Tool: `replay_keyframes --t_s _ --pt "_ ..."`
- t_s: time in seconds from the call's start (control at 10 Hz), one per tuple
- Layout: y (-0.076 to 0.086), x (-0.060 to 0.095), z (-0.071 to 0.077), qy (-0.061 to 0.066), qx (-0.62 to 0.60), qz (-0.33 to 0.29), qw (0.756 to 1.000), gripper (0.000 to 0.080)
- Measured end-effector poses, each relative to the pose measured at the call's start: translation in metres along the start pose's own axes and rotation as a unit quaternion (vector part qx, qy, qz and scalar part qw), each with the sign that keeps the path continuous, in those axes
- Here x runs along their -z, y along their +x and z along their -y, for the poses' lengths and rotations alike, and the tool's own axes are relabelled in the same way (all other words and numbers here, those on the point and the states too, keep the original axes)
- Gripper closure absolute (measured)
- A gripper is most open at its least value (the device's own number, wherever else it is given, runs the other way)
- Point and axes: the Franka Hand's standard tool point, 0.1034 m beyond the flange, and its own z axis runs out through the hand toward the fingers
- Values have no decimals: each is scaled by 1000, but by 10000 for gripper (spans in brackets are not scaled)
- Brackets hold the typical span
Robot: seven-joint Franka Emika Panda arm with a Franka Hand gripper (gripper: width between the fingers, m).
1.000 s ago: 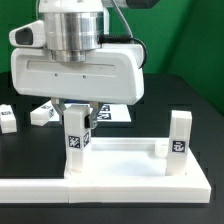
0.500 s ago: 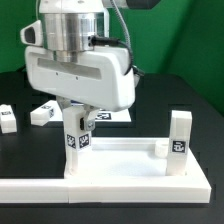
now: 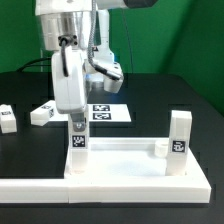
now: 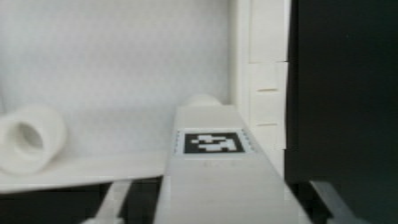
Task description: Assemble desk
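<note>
Where the desk top (image 3: pixel 125 160) lies on the table (image 3: pixel 170 100), one leg (image 3: pixel 77 140) stands upright on its corner at the exterior view's left, tag toward the camera. The gripper (image 3: pixel 74 116) hangs directly above it, seen edge-on, with its fingers down over the leg's upper end.

In the wrist view the leg (image 4: pixel 222 165) runs up the middle with one finger (image 4: pixel 111 200) on each side. The set is narrow, and the fingers grip the leg. A round socket (image 4: pixel 27 140) shows on the top.

A second leg (image 3: pixel 178 135) stands upright on the corner at the exterior view's right. A loose leg (image 3: pixel 8 119) and another loose leg (image 3: pixel 42 113) lie on the table, apart from the top. The marker board (image 3: pixel 110 112) lies flat behind the gripper.
</note>
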Motion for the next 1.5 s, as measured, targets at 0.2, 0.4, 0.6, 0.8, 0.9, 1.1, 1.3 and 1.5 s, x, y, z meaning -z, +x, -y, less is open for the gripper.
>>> replay_keyframes --t_s 0.2,0.4,0.6,0.8,0.9,1.1,1.3,1.5 --pt "0 0 0 0 4 0 1000 509" --pt "2 -2 -3 -13 151 -9 988 329" --pt "2 -7 -6 -23 321 -10 947 212" --pt "3 -8 -9 -24 362 -10 932 153" --pt "4 -8 -9 -24 404 -9 914 153" --pt "4 -3 -4 -36 556 -15 830 151" --pt "6 7 5 -38 653 -11 756 151" --pt "6 4 3 -40 644 -11 764 151"
